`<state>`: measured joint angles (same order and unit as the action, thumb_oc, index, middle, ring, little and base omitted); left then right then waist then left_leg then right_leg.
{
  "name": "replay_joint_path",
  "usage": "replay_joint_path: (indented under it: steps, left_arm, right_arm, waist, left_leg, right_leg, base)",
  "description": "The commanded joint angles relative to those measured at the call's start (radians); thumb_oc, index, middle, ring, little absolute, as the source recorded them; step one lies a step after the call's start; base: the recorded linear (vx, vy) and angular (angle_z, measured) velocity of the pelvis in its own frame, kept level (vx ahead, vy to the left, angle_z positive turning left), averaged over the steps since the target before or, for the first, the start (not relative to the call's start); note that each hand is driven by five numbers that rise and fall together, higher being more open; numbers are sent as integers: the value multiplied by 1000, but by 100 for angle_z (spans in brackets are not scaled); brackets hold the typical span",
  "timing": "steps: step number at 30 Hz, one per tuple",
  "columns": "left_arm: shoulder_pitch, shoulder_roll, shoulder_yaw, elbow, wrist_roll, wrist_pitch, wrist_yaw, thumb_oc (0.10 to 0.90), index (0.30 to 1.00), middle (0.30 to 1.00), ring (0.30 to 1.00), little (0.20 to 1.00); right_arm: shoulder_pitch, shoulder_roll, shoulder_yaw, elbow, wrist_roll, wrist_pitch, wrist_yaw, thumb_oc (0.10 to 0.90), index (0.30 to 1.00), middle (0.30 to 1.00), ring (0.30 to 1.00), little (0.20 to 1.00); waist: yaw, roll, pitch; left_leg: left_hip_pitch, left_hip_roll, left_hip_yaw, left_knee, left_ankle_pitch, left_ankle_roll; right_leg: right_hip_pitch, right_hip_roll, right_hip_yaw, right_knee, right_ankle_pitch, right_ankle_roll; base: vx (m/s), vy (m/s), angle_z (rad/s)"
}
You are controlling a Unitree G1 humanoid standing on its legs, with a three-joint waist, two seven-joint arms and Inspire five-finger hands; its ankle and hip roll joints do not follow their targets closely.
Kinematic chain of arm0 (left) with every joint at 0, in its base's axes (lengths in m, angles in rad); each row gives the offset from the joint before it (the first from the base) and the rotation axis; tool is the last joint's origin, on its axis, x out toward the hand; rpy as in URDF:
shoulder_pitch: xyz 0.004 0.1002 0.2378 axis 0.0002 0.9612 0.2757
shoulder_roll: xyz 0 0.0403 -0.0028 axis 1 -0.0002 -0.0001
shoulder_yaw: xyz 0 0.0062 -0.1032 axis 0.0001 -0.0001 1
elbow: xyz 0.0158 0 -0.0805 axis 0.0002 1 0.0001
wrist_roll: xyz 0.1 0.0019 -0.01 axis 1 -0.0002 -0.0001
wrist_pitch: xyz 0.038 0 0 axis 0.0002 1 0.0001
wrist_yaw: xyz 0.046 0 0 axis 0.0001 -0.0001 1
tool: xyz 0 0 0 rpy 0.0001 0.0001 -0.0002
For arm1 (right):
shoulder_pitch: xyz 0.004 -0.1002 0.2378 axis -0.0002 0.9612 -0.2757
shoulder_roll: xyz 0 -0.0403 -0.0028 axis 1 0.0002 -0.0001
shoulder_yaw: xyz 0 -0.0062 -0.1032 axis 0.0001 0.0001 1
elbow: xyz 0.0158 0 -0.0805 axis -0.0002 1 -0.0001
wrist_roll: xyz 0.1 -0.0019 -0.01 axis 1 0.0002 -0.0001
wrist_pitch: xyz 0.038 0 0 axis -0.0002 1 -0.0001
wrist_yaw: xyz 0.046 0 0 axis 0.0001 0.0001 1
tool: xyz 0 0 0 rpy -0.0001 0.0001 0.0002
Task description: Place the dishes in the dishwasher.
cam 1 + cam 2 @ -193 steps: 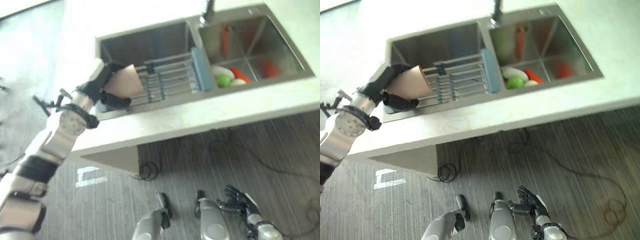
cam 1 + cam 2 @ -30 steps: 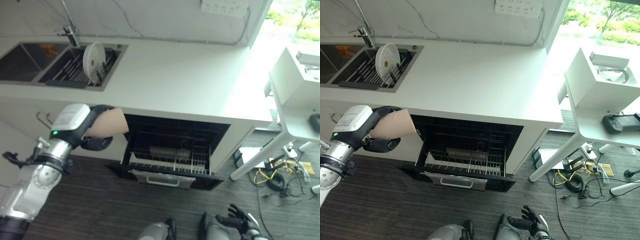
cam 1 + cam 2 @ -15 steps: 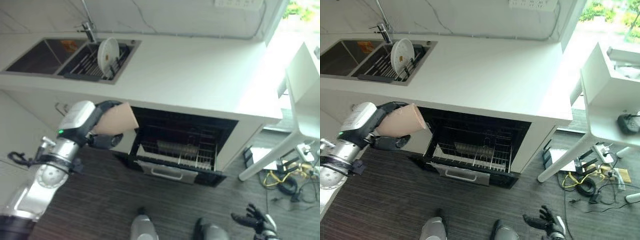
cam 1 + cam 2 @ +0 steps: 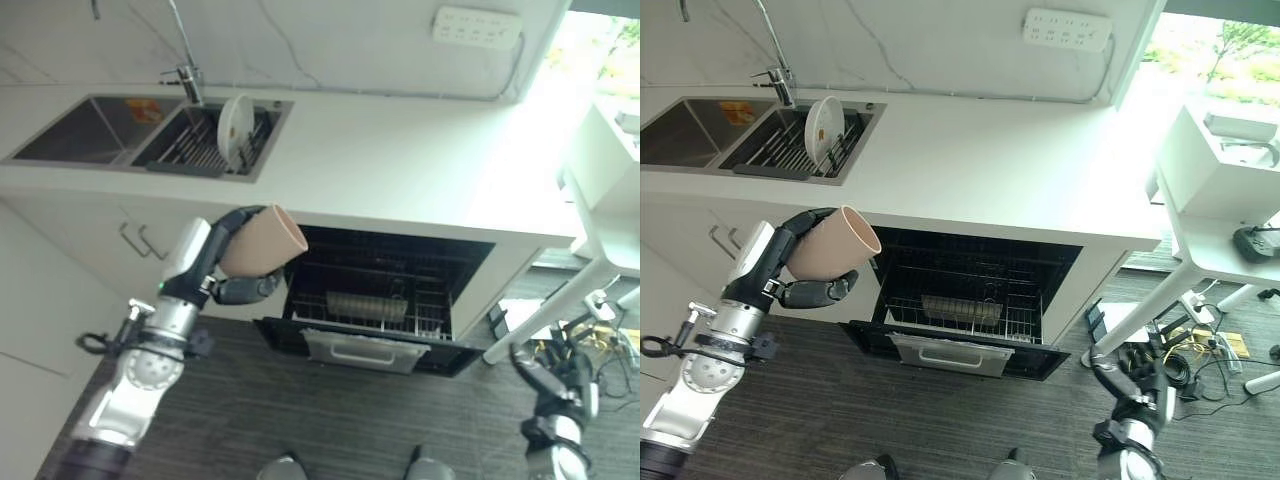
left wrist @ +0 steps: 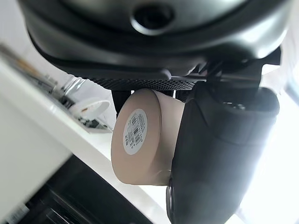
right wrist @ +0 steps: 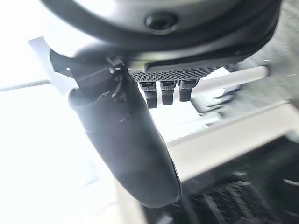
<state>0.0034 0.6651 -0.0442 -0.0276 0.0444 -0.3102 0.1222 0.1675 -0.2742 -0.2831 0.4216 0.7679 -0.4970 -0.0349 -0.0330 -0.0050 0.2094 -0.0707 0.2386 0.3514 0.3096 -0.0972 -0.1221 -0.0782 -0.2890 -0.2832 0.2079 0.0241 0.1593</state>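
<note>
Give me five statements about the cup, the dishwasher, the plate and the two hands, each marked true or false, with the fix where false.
1. The left hand is curled round a tan cup. True.
2. The cup sits inside the dishwasher. False: it is held in the air, to the left of the dishwasher's opening.
3. The dishwasher is closed. False: it stands open.
4. A white plate stands on edge in the drying rack in the sink. True.
5. The right hand grips a plate. False: it hangs low on the right, open and holding nothing.
</note>
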Motion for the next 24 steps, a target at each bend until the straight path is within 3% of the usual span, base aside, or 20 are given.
replay_joint_path:
  steps: [1,4,10,13,14,18,21,24]
  left_arm:
    - [-70,-40,66,-59,-184,-125,-48,400,300,300,300,300]
    - [-58,-107,75,-52,-294,-125,-85,400,300,300,300,300]
    - [-78,-232,25,-27,-494,-124,-76,400,300,300,300,300]
    - [-98,-272,-18,-12,-506,-182,-24,400,300,300,300,300]
    - [-108,-290,-39,-9,-483,-231,31,400,300,300,300,300]
    - [-147,-310,-69,21,-338,-331,279,400,300,300,300,300]
    - [-158,-318,-84,36,-215,-365,396,400,300,300,300,300]
    - [-181,-319,-122,47,35,-381,609,400,300,300,300,300]
  right_arm:
    - [-42,-128,-62,-236,-8,-152,157,800,900,900,900,900]
    - [-44,-125,-61,-368,23,-152,269,800,900,900,900,900]
    - [-76,-123,49,-575,45,-48,391,800,900,900,900,900]
    - [-112,-102,139,-616,140,40,478,800,900,900,900,900]
    - [-130,-84,190,-631,192,102,521,800,900,900,900,900]
    - [-166,-42,315,-640,226,213,553,800,900,900,900,900]
    - [-185,-27,377,-642,192,232,546,800,900,900,900,900]
    - [-239,-26,473,-632,137,210,462,800,900,900,900,900]
  waist:
    - [-13,16,-51]
    - [-28,12,-55]
    - [-41,2,-65]
    - [-37,-2,-70]
    - [-32,-2,-66]
    - [-13,-6,-69]
    - [1,-8,-73]
    - [32,-10,-72]
  left_leg:
    - [32,-25,-83,-10,-98,44]
    - [36,-22,-74,-10,-96,42]
    - [38,-21,-57,-10,-82,39]
    - [39,-21,-57,-10,-77,37]
    - [47,-20,-58,-10,-80,35]
    - [51,-22,-62,-10,-76,34]
    - [46,-23,-69,-10,-70,35]
    - [43,-24,-87,-10,-68,31]
  right_leg:
    - [23,6,-28,92,-155,39]
    - [19,11,-19,92,-159,35]
    - [10,20,-2,92,-157,19]
    - [10,23,2,92,-157,13]
    - [21,23,-1,92,-162,12]
    - [32,20,-10,92,-166,7]
    - [33,18,-17,92,-164,3]
    - [44,17,-29,92,-171,-1]
  base:
    - [-1,-22,-20]
    - [3,-1,-23]
    - [17,12,-10]
    - [40,19,-10]
    - [3,16,-7]
    - [6,4,-1]
    - [5,-3,1]
    - [-4,-17,13]
